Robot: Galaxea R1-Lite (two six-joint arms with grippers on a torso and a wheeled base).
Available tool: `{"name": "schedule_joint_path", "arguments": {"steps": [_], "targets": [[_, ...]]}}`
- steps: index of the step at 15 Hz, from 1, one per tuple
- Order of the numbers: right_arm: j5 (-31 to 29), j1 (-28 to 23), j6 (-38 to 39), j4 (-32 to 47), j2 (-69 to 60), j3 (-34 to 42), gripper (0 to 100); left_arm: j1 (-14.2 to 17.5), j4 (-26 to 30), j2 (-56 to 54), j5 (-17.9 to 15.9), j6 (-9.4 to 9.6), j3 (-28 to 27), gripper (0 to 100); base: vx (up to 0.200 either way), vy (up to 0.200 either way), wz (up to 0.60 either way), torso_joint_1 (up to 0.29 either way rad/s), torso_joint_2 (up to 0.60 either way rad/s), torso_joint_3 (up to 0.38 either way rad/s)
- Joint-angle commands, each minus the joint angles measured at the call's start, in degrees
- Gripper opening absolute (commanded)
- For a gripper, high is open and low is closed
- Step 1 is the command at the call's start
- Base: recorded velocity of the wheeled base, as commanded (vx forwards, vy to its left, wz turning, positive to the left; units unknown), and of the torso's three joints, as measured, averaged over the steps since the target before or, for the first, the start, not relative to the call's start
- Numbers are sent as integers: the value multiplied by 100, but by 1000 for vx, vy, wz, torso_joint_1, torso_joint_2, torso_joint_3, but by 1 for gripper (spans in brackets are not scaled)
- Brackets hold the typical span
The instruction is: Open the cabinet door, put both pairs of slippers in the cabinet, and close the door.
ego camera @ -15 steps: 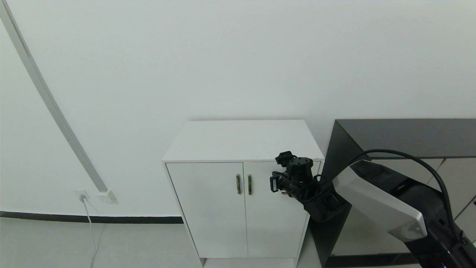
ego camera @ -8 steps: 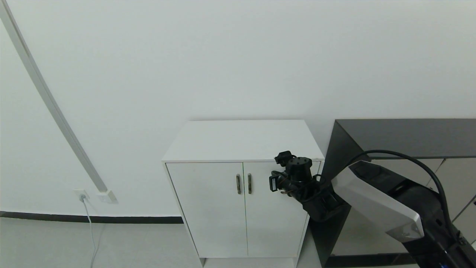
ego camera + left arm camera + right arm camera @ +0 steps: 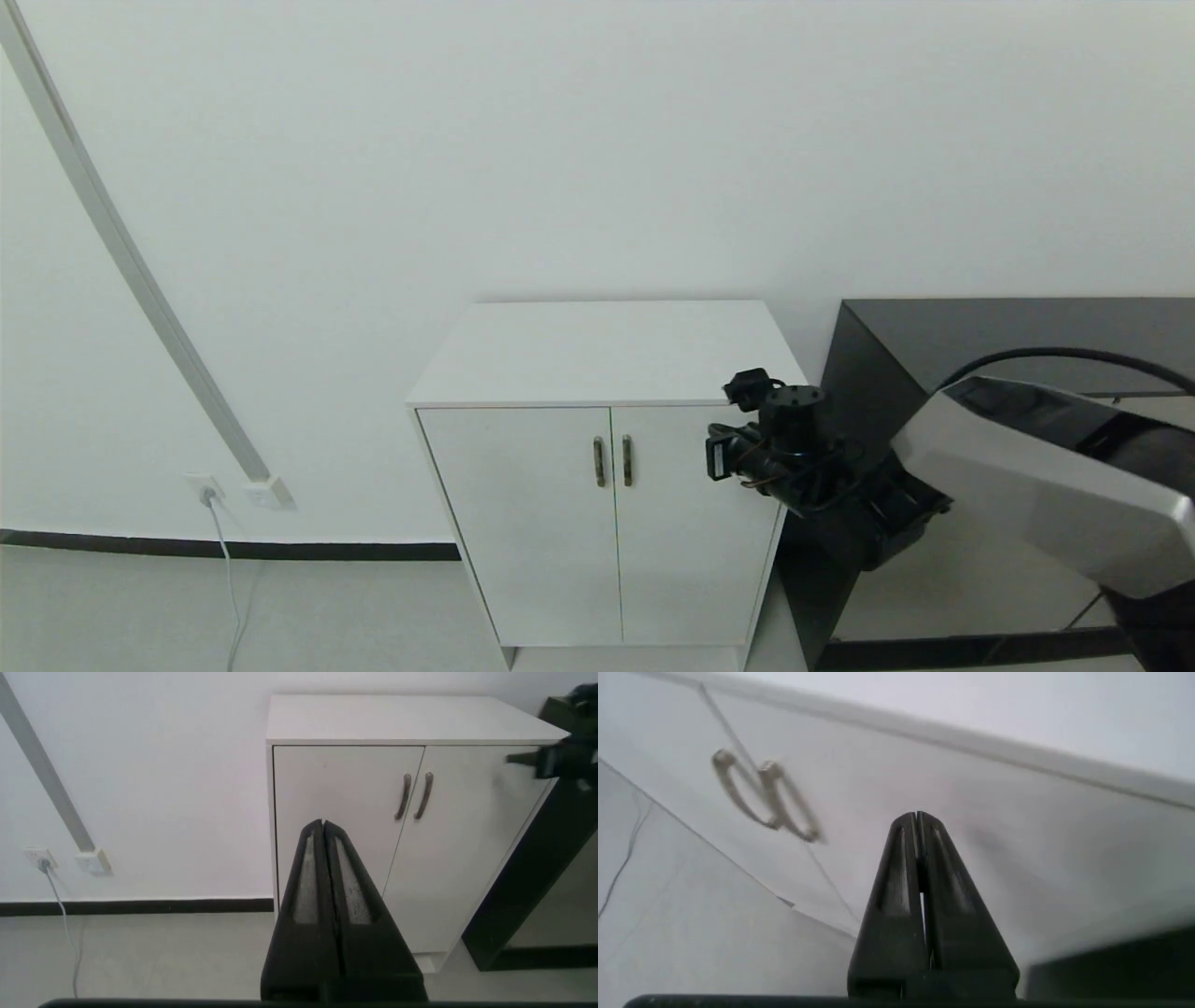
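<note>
Cabinet (image 3: 597,355) with both doors closed, its paired handles (image 3: 611,462) left of the right claw (image 3: 717,457), which is pinched narrow and empty. Left claw (image 3: 322,833) equally narrow, facing the cabinet front.

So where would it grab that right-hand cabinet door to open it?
Probably by the slim vertical handle at the right door's inner edge, coming straight from the front. It stands off the flat door, leaving room to close around the bar; the door itself offers nothing to pinch.
</note>
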Motion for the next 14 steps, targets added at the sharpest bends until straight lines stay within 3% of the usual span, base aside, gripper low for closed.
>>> {"name": "schedule_joint_path", "arguments": {"steps": [1,4,6,7,9,12,14], "targets": [[-11,-818,6,-483,-2086,2005,0,2,0,4,2,-2,1,0,0,0,0,0,0,0],[-2,-2154,-11,-562,-3800,3622,0,2,0,4,2,7,1,0,0,0,0,0,0,0],[104,-3437,-108,-510,-4890,4440,0,2,0,4,2,7,1,0,0,0,0,0,0,0],[341,-3920,-143,-457,-5276,4730,0,-7,0,4,2,7,1,0,0,0,0,0,0,0],[1396,-4782,-266,-281,-6340,5547,0,-7,0,4,2,7,1,0,0,0,0,0,0,0],[2002,-4966,-424,773,-7878,6145,0,2,0,4,2,-2,1,0,0,0,0,0,0,0],[2204,-4949,-679,2101,-8748,6250,0,2,0,4,2,-2,1,0,0,0,0,0,0,0]]}}
